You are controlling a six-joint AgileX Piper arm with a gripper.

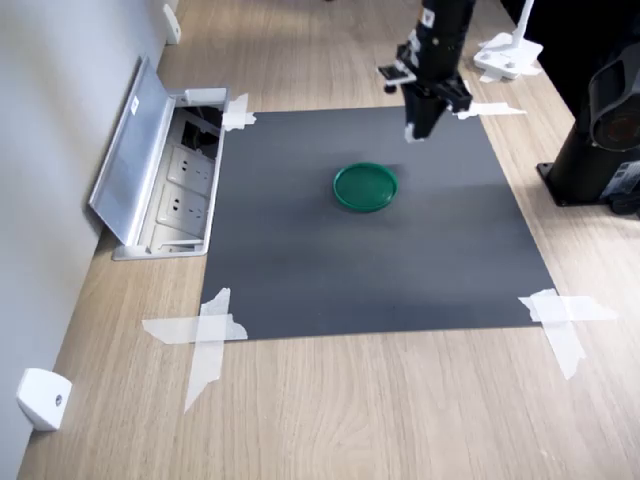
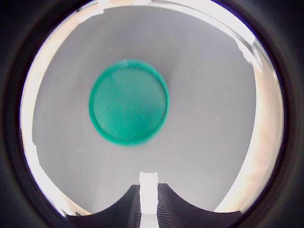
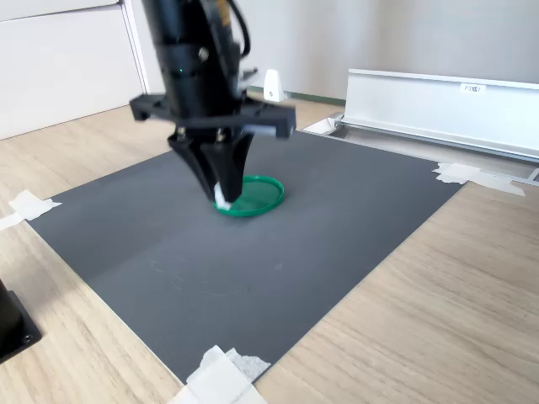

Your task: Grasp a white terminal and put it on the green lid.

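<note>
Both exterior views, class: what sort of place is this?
Probably an office or lab desk set up as a robot test bench: a wood-grain tabletop, a taped-down dark mat, and a flip-up power socket box.

In the second exterior view the gripper (image 3: 222, 195) hides part of the green lid (image 3: 257, 194); the white terminal (image 3: 222, 199) there looks blurred.
</note>
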